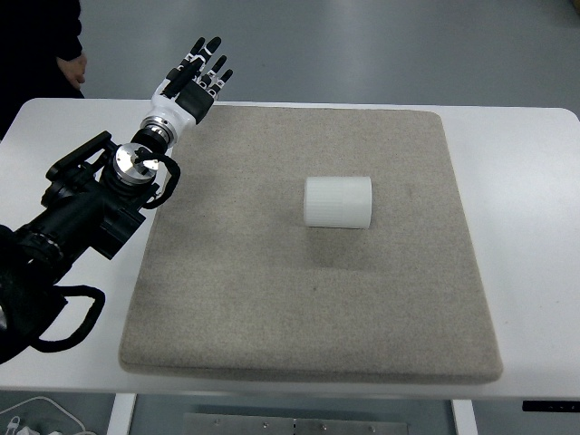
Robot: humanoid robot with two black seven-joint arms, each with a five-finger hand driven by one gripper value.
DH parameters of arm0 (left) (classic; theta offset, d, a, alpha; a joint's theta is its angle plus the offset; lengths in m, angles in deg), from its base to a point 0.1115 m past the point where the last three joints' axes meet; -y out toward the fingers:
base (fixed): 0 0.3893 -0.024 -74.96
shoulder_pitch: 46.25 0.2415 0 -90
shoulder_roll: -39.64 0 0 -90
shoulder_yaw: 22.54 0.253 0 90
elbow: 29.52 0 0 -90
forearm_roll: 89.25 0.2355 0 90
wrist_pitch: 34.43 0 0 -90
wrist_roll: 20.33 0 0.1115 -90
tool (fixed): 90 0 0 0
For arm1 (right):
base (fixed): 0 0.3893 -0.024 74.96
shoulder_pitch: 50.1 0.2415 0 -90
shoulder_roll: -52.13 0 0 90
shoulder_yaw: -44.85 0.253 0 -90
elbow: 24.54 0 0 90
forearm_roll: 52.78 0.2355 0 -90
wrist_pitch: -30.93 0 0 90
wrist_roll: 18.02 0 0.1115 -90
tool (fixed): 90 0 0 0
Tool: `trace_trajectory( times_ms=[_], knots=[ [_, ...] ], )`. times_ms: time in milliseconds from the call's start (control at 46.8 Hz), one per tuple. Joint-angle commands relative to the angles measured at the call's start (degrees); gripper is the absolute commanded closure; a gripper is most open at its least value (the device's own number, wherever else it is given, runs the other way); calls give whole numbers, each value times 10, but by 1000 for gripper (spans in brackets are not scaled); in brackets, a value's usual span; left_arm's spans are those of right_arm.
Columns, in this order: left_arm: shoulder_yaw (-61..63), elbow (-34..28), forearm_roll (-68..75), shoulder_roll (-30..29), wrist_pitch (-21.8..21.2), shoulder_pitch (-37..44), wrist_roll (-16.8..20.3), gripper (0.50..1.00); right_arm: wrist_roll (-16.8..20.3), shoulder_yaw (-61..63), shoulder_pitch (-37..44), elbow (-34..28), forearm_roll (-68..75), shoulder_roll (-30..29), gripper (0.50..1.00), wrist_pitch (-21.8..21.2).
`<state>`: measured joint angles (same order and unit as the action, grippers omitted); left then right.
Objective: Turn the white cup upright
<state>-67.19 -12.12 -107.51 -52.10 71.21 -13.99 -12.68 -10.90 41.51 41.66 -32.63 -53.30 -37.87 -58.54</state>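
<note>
A white cup (pixel 338 201) lies on its side on the beige felt mat (pixel 299 299), a little right of the mat's middle. My left hand (pixel 198 75) hovers over the mat's far left corner, well away from the cup. Its black and white fingers (pixel 210 53) are stretched out and hold nothing. The black left arm (pixel 86 213) comes in from the lower left. No right arm shows.
The mat lies on a white table (pixel 530 236). A person in dark clothing, with one hand (pixel 72 68) showing, stands at the far left corner beyond the table. Cables (pixel 36 419) lie below the table's near left edge.
</note>
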Motion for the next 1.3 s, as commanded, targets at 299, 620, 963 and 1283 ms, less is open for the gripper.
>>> trace_trajectory(
  times_ms=[299, 620, 963, 1283],
  knots=[
    [-1, -1, -1, -1, 6, 2, 0, 506, 0, 0, 0, 0, 0, 0, 570, 0],
    [0, -1, 0, -3, 39, -1, -1, 506, 0, 0, 0, 0, 0, 0, 570, 0],
    [14, -5, 76, -3, 55, -29, -1, 506, 0, 0, 0, 0, 0, 0, 570, 0],
    [42, -3, 263, -4, 55, -63, 27, 506, 0, 0, 0, 0, 0, 0, 570, 0]
  ],
)
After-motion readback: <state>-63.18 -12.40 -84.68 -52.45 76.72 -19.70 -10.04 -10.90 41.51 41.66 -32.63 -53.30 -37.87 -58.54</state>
